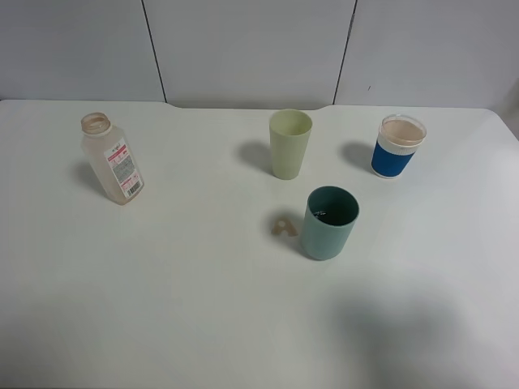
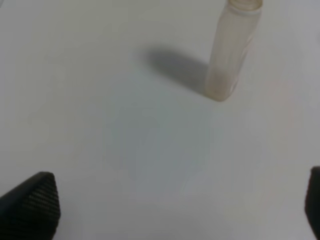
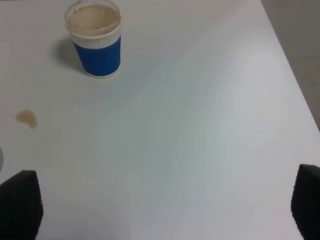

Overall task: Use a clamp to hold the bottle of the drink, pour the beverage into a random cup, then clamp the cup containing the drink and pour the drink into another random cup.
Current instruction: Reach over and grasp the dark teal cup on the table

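From the high camera, the white table [image 1: 203, 316] is seen with four vessels standing upright on it. The bottle [image 1: 112, 159], uncapped and with its label turned to the front, is placed well out on the left arm's side. The pale green tumbler [image 1: 289, 143] is set near the middle. The dark teal tumbler [image 1: 329, 222] is set just in front of it, and the two are apart. A small brown puddle [image 1: 283, 227] is seen on the table just beside the teal tumbler. The blue-sleeved cup [image 1: 398, 146] is placed on the right arm's side.

In the left wrist view, the left gripper [image 2: 172, 210] is held released, with its jaws spread wide and nothing between them. Only its dark fingertips [image 2: 30, 207] are shown. The bottle [image 2: 231, 55] is found ahead of the gripper, clear of both fingers and offset toward one of them.

In the right wrist view, the right gripper [image 3: 164, 207] is likewise held wide apart and empty above bare table. The blue-sleeved cup [image 3: 95, 40], with a pale brownish surface inside, is seen well ahead of one finger. The brown puddle [image 3: 26, 118] lies between that cup and the finger.
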Motion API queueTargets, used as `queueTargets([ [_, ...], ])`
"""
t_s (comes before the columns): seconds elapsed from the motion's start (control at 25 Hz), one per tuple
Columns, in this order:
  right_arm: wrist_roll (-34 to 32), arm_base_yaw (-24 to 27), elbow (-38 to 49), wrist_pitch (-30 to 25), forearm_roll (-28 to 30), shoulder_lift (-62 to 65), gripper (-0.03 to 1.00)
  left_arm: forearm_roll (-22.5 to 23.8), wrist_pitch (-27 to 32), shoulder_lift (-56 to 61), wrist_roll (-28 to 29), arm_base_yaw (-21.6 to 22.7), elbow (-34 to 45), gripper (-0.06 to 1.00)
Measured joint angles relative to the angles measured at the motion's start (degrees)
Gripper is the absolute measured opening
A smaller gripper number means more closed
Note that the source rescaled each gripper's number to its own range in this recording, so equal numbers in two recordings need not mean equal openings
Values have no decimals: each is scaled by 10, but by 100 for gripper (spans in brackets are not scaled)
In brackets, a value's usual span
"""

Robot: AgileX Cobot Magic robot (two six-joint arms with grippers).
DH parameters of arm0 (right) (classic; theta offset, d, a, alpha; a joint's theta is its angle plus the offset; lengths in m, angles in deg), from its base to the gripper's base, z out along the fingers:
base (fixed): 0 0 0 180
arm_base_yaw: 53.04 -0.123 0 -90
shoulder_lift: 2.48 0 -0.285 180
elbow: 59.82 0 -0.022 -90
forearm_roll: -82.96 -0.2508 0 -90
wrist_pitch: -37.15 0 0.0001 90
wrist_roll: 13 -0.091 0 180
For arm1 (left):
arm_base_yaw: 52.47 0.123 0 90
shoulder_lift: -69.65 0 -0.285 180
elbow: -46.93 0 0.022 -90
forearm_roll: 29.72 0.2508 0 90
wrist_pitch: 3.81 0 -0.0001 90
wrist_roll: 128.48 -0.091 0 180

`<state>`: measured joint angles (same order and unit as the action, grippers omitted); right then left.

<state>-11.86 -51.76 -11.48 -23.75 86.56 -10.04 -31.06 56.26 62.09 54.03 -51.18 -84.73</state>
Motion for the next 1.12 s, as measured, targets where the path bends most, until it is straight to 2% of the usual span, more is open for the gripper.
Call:
queueTargets([
  [0.92, 0, 0, 0, 0, -1, 0, 100, 0, 0, 0, 0, 0, 0, 100],
  [1.12, 0, 0, -29, 46, -2, -70, 100, 0, 0, 0, 0, 0, 0, 100],
])
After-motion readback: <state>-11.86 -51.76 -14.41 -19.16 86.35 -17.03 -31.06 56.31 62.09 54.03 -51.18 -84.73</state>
